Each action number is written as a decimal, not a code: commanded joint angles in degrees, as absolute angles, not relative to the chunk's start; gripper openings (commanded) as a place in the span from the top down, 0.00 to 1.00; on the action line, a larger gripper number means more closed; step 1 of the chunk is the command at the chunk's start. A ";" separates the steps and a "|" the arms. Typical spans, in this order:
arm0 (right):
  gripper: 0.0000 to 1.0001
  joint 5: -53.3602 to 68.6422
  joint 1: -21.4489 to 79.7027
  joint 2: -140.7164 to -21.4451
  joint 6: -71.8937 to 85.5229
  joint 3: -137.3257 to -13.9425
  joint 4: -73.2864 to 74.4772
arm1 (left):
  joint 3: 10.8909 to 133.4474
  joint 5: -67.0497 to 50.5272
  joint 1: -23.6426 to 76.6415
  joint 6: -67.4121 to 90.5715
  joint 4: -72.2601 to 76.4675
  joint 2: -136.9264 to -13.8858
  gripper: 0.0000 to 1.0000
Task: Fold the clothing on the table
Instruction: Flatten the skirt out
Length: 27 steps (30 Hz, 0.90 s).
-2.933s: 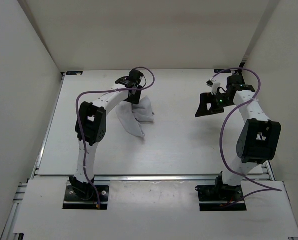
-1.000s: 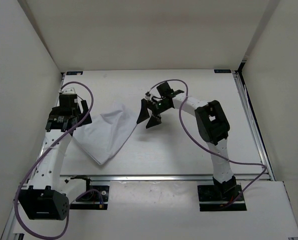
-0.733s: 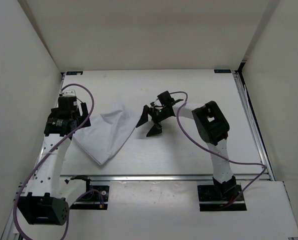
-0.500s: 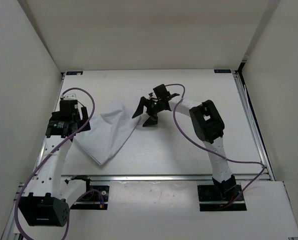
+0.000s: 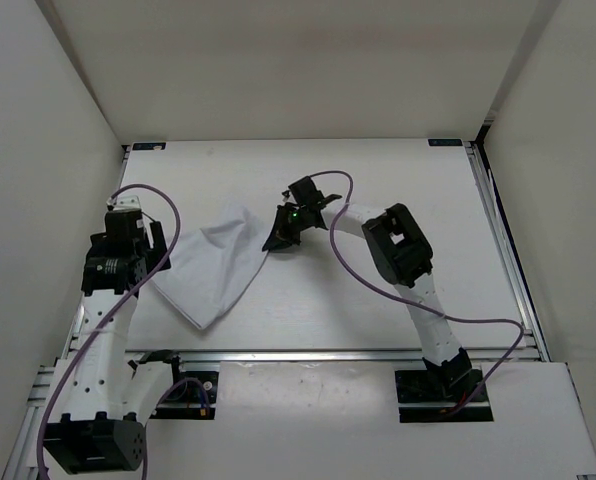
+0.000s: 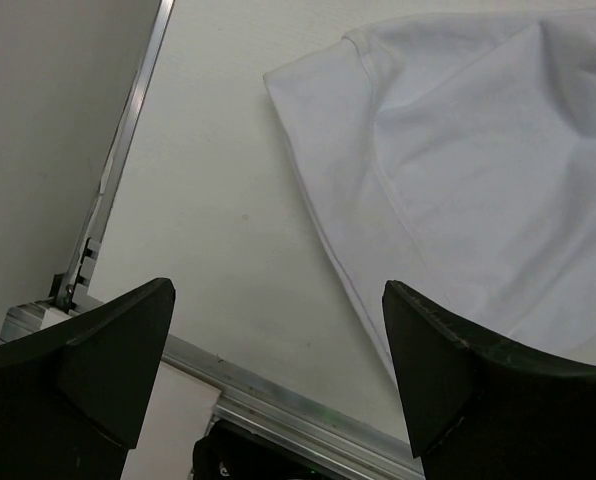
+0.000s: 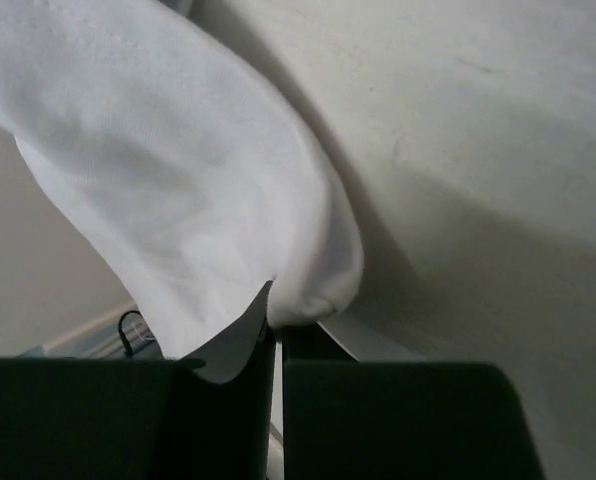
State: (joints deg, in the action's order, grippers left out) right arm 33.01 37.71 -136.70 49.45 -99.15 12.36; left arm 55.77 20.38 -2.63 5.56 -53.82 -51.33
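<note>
top external: the clothing [image 5: 216, 268] lies spread on the left part of the table [image 5: 398, 190], a rough flattened triangle with one corner pointing toward the near rail [image 5: 308, 353] and its upper right corner under the right arm's reach. the right gripper [image 5: 280, 233] has stretched well across from its own side and sits right on that corner, fingers pressed together. it looks placed there because a corner is the easiest handle for carrying one layer over another. the left gripper [image 5: 138, 248] hangs just beside the clothing's left edge, near the table's left side, jaws spread wide and holding nothing. my guess is it waits there to take the opposite corner or to steady the cloth.

left wrist: both fingers [image 6: 108, 350] stand far apart with bare table between them. the clothing's hemmed edge and a corner fill the upper right of this view, close to the gripper but not touching it. the aluminium side rail runs down the left. from this height and angle the gripper is set above the edge rather than at it, so it would need to drop and move in before closing.

right wrist: the two dark fingertips [image 7: 233, 345] meet with no gap, and a fold of white fabric bulges out right at their tips, so they seem to be pinching the clothing's corner. the cloth rises off the table here, draped up toward the grip.
</note>
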 commanded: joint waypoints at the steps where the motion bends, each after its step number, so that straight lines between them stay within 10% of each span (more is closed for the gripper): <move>1: 1.00 31.73 36.30 -135.01 44.41 -99.06 10.81 | 54.67 20.13 -3.08 5.27 -54.32 -49.92 0.05; 9: 1.00 27.71 19.38 -117.01 23.48 -84.06 18.11 | 54.49 16.97 -4.22 8.17 -50.89 -50.01 0.13; 10: 0.70 27.16 14.46 -116.20 23.03 -82.46 17.76 | 54.32 16.88 -4.48 8.09 -50.63 -49.92 0.13; 11: 0.02 27.51 12.41 -114.54 23.11 -80.01 16.19 | 54.14 16.35 -4.13 9.39 -50.10 -49.66 0.12; 21: 0.01 39.52 8.70 -102.06 17.03 -68.07 18.82 | 51.15 0.38 4.21 18.19 -43.77 -60.78 0.33; 27: 0.01 40.42 12.22 -96.94 8.19 -64.95 20.12 | 58.53 -5.62 8.26 14.51 -45.71 -79.60 0.15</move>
